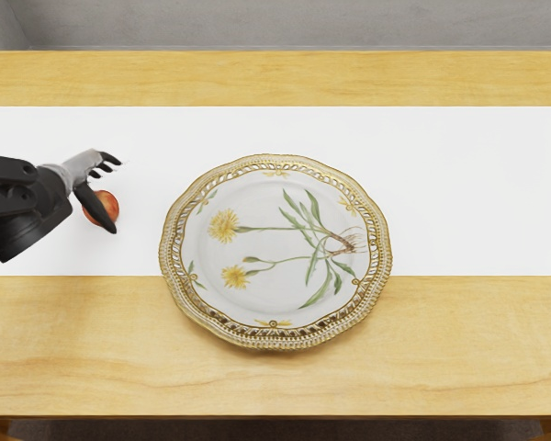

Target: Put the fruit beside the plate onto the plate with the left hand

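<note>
A round white china plate [176,241] with a pierced gold rim stands in the middle of a light wooden table [275,367]. It sits mostly on the broad white runner [459,184] that crosses the table from left to right, and its near edge reaches over onto the bare wood. Nothing lies on the plate. Its face shows only its painted pattern, two yellow flowers on thin green stems with long leaves.

The small round red-orange fruit [111,206] lies on the runner to the left of the plate, apart from its rim, so it is not yet on the plate.

The left hand [87,179] comes in from the left edge, grey at the palm with dark fingertips [108,160]. Its fingers are stretched out to the right on the far side of the fruit, with a strip of white runner showing between them and it, so the hand is unclenched and not gripping. The dark thumb [96,208] slants across the front of the fruit and hides part of it. Whether the thumb touches the fruit cannot be made out, and the fruit is too small and too covered to tell its kind.

The black forearm [18,207] is cut off by the left edge.
</note>
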Robot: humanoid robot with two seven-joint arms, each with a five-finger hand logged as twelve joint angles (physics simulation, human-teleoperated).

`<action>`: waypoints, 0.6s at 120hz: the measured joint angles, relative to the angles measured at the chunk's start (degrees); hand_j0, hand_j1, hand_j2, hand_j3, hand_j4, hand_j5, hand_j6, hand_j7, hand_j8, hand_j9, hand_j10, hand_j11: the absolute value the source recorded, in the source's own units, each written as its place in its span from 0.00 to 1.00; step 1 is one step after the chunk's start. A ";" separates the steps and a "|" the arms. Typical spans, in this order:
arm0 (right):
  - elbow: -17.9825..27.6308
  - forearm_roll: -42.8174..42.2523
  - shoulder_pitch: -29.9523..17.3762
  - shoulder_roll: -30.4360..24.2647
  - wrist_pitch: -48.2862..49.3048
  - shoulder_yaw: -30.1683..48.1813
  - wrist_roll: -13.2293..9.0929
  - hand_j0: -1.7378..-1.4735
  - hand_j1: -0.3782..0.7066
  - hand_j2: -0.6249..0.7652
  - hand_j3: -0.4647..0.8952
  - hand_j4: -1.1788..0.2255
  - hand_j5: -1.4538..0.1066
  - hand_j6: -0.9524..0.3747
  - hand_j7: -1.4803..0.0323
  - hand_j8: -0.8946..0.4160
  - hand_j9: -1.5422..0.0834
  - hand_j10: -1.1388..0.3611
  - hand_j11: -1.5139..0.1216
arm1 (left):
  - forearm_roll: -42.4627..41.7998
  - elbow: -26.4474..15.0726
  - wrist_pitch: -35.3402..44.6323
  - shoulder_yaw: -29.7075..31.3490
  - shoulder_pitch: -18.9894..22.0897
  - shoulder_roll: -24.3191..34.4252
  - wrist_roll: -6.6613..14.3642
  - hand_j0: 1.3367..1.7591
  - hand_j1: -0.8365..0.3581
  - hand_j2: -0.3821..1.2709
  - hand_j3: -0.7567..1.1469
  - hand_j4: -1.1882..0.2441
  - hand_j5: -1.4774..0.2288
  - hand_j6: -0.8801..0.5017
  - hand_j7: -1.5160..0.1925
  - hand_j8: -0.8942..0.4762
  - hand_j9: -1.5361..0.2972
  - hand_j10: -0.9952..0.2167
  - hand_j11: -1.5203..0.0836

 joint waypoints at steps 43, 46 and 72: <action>0.00 -0.01 0.00 0.00 0.00 0.02 0.00 0.30 0.03 0.45 0.34 0.84 0.93 0.72 0.98 0.68 0.95 0.76 0.93 | -0.23 0.75 3.24 0.75 2.64 -1.98 0.30 0.76 0.64 0.27 0.40 0.58 0.59 0.38 0.62 0.39 0.59 0.53 0.66; 0.00 0.00 0.00 0.00 0.00 0.01 0.00 0.30 0.03 0.45 0.34 0.84 0.93 0.72 0.98 0.68 0.95 0.76 0.93 | -0.24 0.88 3.34 0.73 2.58 -1.99 0.31 0.76 0.62 0.28 0.40 0.57 0.59 0.37 0.61 0.38 0.58 0.52 0.65; 0.00 0.00 0.00 0.00 0.00 0.01 0.00 0.30 0.03 0.45 0.34 0.84 0.93 0.72 0.98 0.68 0.95 0.76 0.93 | -0.26 1.52 3.68 0.52 2.72 -2.04 0.40 0.76 0.54 0.29 0.40 0.51 0.52 0.31 0.54 0.32 0.51 0.44 0.58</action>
